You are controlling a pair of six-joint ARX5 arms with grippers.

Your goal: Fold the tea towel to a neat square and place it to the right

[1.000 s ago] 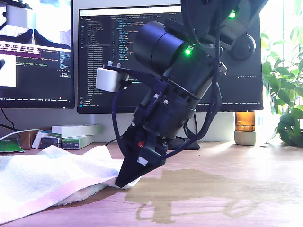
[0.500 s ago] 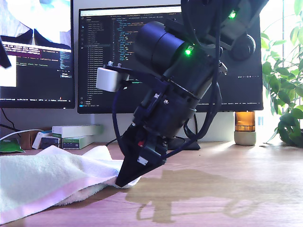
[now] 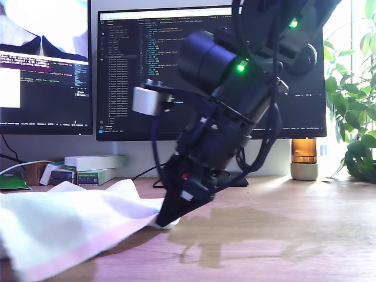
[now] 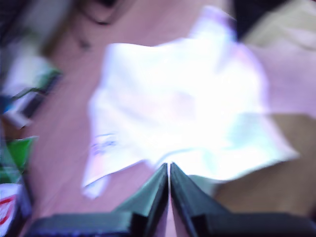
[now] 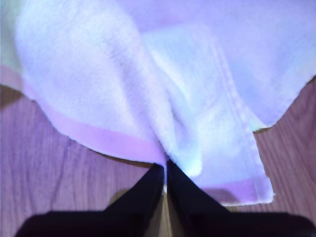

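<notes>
Both claws are pinching the tea towel [image 3: 70, 226]: my first claw [image 4: 169, 170] and my second claw [image 5: 165, 173], just above the surface [image 3: 282, 247].

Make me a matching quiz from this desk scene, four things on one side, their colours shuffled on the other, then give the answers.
Things:
1. tea towel
2. plant
3. jar
4. boxes

Colours:
A. amber, on a pale base
B. green leaves
C. white and green packaging
D. white with a pink stripe along the edge

Pairs: 1-D, 2-B, 3-A, 4-C.
</notes>
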